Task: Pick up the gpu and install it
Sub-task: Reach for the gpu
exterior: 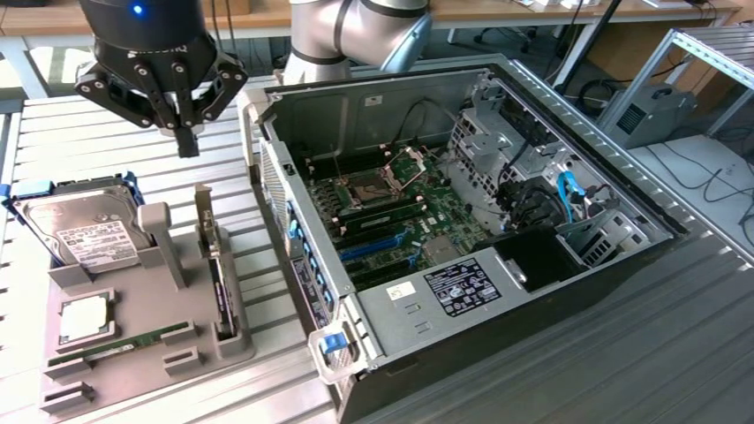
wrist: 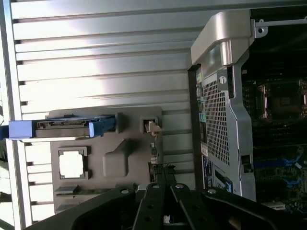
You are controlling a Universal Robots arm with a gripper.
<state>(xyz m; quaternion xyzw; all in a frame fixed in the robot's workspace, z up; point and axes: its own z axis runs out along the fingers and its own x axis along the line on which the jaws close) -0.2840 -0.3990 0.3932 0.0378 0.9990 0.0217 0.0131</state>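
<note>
So the gripper (exterior: 186, 148) has its two black fingers pinched right together, nothing between them. It hangs in the air pointing straight down, high above the case-side edge of the gray holder (exterior: 141, 362) that sits on the slatted metal table (exterior: 71, 132), and it's not touching anything.

The closest thing below it is the gpu (exterior: 215, 274). It's parked in the holder, standing on its long edge in a slot along the holder's edge nearest the computer case (exterior: 277, 168). From here you're looking at it nearly edge-on, so it reads as a really thin, long, dark card. A silvery metal bracket sticks up at the end closer to the gripper. In the wrist view it's just a skinny strip with the bracket end poking out ahead of the fingers.

Also on the holder are a hard drive (exterior: 83, 231) with a white label in a blue frame at the far corner, a square silver chip (exterior: 85, 318) in front of that, and a green memory stick (exterior: 130, 340) lying near the front edge.

The case lies open on its side beside the holder, with its motherboard (exterior: 401, 212) exposed.
</note>
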